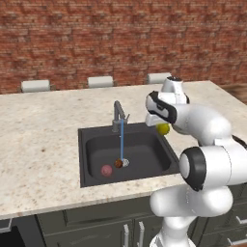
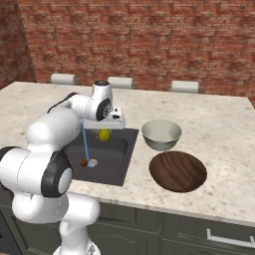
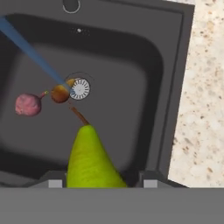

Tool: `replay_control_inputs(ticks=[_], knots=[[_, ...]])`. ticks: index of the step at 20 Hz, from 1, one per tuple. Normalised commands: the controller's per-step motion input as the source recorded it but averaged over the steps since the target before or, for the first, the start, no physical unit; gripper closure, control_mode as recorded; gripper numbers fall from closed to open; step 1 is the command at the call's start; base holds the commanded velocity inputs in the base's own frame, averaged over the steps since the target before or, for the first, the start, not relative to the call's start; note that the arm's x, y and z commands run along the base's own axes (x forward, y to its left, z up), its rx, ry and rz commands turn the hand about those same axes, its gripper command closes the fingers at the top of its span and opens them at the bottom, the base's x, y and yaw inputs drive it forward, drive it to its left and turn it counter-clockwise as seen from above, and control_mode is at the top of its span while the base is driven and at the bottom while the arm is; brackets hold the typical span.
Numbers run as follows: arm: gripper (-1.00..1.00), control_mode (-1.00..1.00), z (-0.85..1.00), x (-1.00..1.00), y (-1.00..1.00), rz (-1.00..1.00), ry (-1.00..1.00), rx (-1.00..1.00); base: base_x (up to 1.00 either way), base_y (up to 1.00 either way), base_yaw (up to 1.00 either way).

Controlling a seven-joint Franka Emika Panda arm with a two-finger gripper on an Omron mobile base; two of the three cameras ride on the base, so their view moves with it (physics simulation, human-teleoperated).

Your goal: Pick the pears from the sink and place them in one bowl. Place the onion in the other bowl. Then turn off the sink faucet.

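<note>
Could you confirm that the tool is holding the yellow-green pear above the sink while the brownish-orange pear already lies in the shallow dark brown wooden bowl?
Not quite: the brownish-orange pear lies in the dark grey sink beside the round metal drain, as the hand view shows. The shallow dark brown wooden bowl holds nothing. The tool does hold the yellow-green pear above the sink.

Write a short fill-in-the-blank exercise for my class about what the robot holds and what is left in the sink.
1. The gripper holds the yellow-green ____.
2. The onion lies in the ____.
3. The wooden bowl and the grey bowl are both ____.
4. Water from the faucet is ____ running.

Missing words: pear; sink; empty; still
</note>
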Motion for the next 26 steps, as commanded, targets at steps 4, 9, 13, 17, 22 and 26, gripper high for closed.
replay_control_inputs(ticks=[4, 9, 13, 17, 22, 26], knots=[[1.00, -1.00, 0.18, -0.22, -0.50, 0.00, 0.00, 0.00, 0.00, 0.00, 0.00], [1.00, -1.00, 0.00, -0.11, -0.70, -0.02, 0.00, 0.00, 0.00, 0.00, 0.00], [1.00, -1.00, 0.00, -0.05, -0.73, -0.02, 0.00, 0.00, 0.00, 0.00, 0.00], [1.00, -1.00, 0.00, -0.05, -0.74, -0.03, 0.00, 0.00, 0.00, 0.00, 0.00], [1.00, -1.00, 0.00, -0.07, -0.69, -0.03, 0.00, 0.00, 0.00, 0.00, 0.00], [1.00, -1.00, 0.00, -0.07, -0.66, -0.04, 0.00, 0.00, 0.00, 0.00, 0.00]])
